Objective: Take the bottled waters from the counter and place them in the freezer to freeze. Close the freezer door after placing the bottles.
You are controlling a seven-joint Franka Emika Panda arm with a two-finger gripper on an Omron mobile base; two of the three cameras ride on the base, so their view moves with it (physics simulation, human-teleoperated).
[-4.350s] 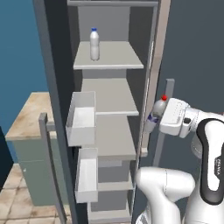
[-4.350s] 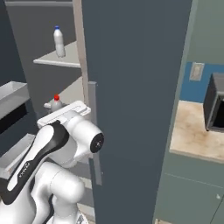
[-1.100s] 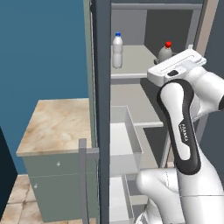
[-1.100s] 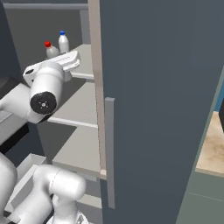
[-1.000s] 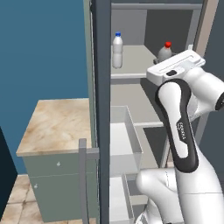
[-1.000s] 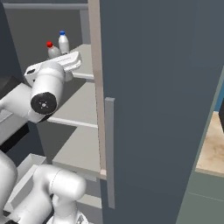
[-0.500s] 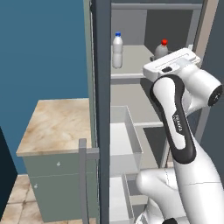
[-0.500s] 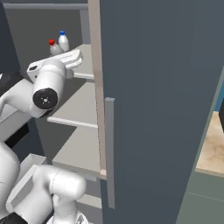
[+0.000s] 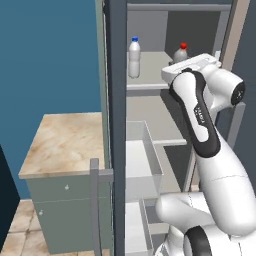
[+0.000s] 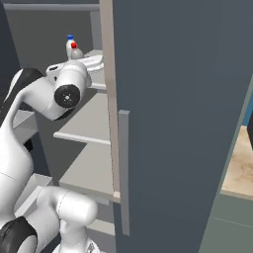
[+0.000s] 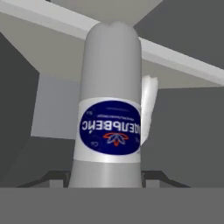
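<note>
The freezer stands open, its door swung out edge-on at the left. A blue-capped bottled water stands upright on the upper white shelf. My gripper is shut on the red-capped bottled water, holding it upright over the same shelf, to the right of the blue-capped one. From the right side, both bottles show just behind my hand. The hand view has the held bottle close up with its blue label upside down, and the other bottle behind it.
White bins hang on the inside of the open door. A small beige-topped cabinet stands left of the door. A wide dark panel with a bar handle rises right of the shelves. Beyond it is a strip of counter.
Over the last second my hand has carried the red-capped bottle a little deeper and left along the upper shelf. Before that, the base drove closer and the arm rose from mid height.
</note>
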